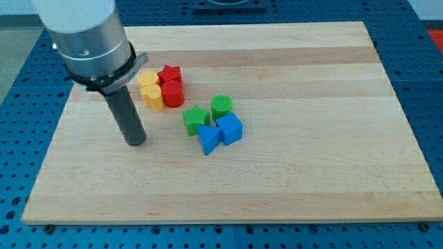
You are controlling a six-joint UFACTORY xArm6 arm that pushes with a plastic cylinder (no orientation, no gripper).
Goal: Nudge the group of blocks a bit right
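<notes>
Pale smooth wooden board (291,173), matt plastic-looking blocks (208,114), dark matt rod (128,117)

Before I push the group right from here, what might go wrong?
1. My tip sits to the view's left of the blocks, below the yellow blocks and red blocks; a straight push right would probably miss them.
2. It would likely strike the green star-like block or the blue blocks first, so the green cylinder and its neighbours may shift alone, splitting the group.
</notes>
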